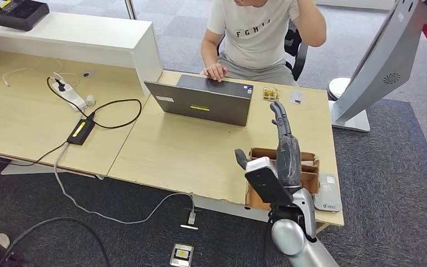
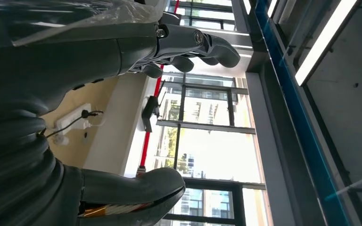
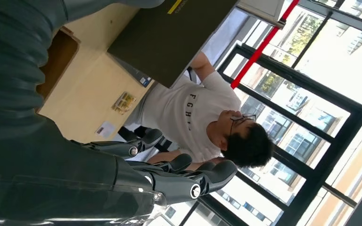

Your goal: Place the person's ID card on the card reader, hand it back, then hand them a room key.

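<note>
My right hand (image 1: 284, 135) is raised above the desk's near right corner, fingers stretched out and holding nothing; the right wrist view shows its fingers (image 3: 188, 181) spread toward the seated person (image 3: 202, 117). Under it stands an open cardboard box (image 1: 311, 167). A flat white card reader (image 1: 328, 193) lies just right of the box at the desk edge. A small white card (image 1: 296, 98) lies on the far side of the desk beside a yellowish clear case (image 1: 271, 93). My left hand (image 2: 169, 52) holds nothing, its thumb (image 2: 136, 186) well apart from the fingers.
The person (image 1: 256, 33) sits behind a grey laptop (image 1: 205, 100), one hand on it. A large grey screen on a stand (image 1: 383, 61) rises at the right. A power strip (image 1: 72, 94), adapter (image 1: 81, 130) and cables lie on the left desk.
</note>
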{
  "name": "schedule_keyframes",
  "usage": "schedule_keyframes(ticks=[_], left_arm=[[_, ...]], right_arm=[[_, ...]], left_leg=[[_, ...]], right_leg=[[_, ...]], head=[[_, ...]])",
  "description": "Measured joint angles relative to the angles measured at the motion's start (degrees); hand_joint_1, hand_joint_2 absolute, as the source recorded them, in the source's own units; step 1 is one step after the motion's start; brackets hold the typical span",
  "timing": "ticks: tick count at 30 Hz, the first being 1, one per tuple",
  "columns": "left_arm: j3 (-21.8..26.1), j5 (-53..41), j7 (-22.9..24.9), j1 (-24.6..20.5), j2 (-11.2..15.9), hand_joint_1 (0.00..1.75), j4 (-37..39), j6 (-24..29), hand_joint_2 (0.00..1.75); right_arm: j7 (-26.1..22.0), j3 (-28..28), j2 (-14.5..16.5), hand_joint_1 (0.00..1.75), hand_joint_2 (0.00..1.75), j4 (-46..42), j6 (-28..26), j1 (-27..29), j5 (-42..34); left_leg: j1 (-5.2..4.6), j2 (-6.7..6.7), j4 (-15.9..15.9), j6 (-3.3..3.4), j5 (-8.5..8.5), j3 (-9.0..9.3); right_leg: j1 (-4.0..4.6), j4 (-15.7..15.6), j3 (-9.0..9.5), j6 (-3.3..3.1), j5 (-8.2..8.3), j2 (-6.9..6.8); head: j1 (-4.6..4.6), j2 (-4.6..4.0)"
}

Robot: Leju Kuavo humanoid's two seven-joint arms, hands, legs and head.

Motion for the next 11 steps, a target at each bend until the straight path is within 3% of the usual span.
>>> schedule_keyframes(ticks=[5, 11], left_arm=[[-0.4, -4.2, -0.4, 1.4, -2.7, 0.07, -0.1, 0.0, 1.75], [-0.2, -1.8, -0.6, 2.2, -3.0, 0.07, 0.6, 0.0, 1.75]], right_arm=[[0.6, 0.1, -1.8, 0.0, 1.75, -4.7, -5.4, 4.4, -2.0], [2.9, -1.2, -4.9, 0.0, 1.75, -9.9, -7.9, 9.6, -0.4]], left_leg=[[-0.03, 0.0, 0.0, 0.01, -0.02, 0.01], [-0.04, 0.02, 0.0, 0.02, -0.07, 0.03]], right_leg=[[-0.03, 0.0, -0.01, 0.01, 0.0, 0.0], [-0.03, -0.1, -0.03, 0.0, -0.02, 0.01]], head=[[0.02, 0.0], [0.0, 0.0]])
